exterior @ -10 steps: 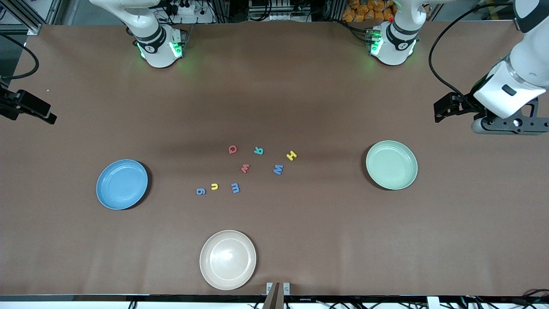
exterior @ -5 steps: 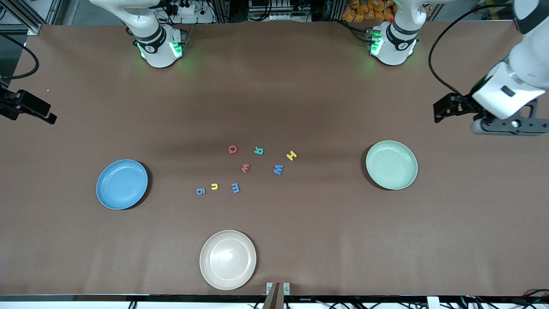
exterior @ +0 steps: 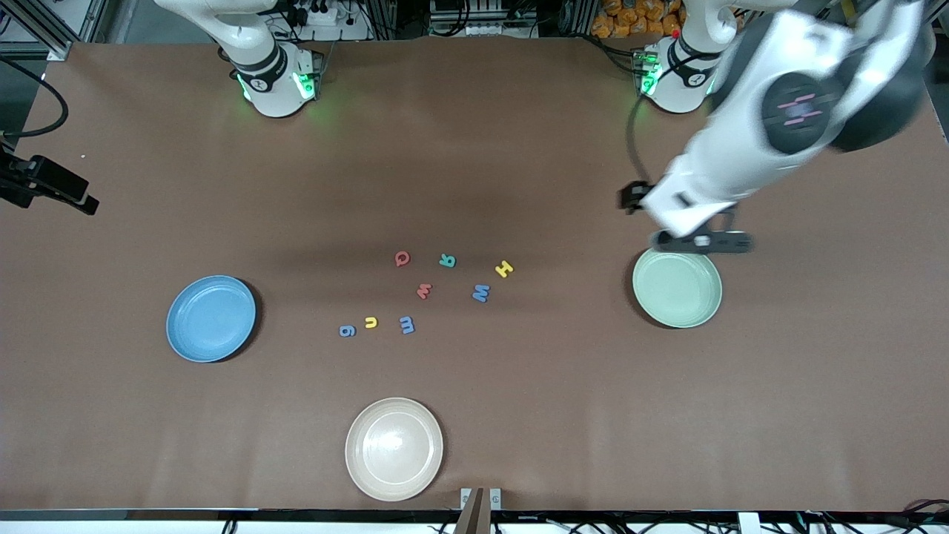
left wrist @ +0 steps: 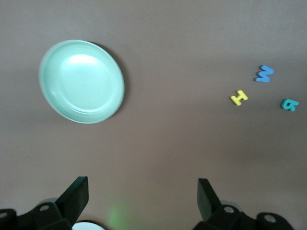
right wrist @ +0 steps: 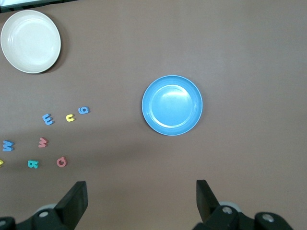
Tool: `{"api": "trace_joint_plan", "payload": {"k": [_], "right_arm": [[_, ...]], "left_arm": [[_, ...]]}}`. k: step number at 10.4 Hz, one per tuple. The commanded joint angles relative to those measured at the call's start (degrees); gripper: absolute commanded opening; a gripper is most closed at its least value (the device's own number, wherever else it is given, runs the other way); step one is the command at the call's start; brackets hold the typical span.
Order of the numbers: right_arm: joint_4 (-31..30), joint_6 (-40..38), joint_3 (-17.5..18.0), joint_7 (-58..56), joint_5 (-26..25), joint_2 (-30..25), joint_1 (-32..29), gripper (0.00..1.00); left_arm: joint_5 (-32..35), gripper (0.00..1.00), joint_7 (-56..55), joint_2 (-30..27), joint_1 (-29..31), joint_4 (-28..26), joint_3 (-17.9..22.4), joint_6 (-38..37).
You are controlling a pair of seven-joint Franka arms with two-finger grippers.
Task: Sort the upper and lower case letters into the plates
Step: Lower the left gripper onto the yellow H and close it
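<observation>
Letters [exterior: 424,291] loose mid-table; left gripper [left wrist: 143,195] apart near mint plate [exterior: 676,285]; right gripper [right wrist: 142,197] apart, waiting.

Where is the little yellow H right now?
In the front view, the yellow H lies flat on the table, nearest the blue W, on the letter cluster's edge toward the mint green plate.

Small flat toy letters [exterior: 430,289] lie betw. round blue plate [exterior: 211,318] & round mint-green plate [exterior: 677,285]; round cream plate [exterior: 394,448] nearest front cam.
</observation>
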Motion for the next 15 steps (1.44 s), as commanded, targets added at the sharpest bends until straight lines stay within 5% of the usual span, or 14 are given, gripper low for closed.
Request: {"api": "trace_joint_plan", "payload": {"k": [1, 7, 9, 15], "right_arm": [[0.43, -0.37, 0.27, 0.63, 1.18, -0.09, -0.52, 1.0], [0.43, -0.37, 0.27, 0.63, 1.18, -0.09, -0.52, 1.0], [0.43, -0.46, 0.27, 0.63, 1.18, -0.09, -0.52, 1.0], [0.43, -0.46, 0.27, 0.63, 1.18, -0.09, -0.52, 1.0]], "left_arm": [[-3.0, 1.0, -8.36, 3.87, -3.68, 0.8, 0.32, 6.11], [-2.83, 1.0, -21.38, 13.36, -12.92, 0.36, 0.58, 21.59], [1.79, 1.0, -23.24, 16.7, -15.72, 0.18, 0.67, 24.51], [5.26, 1.0, -37.43, 23.74, -15.04, -2.72, 0.85, 35.39]]}}
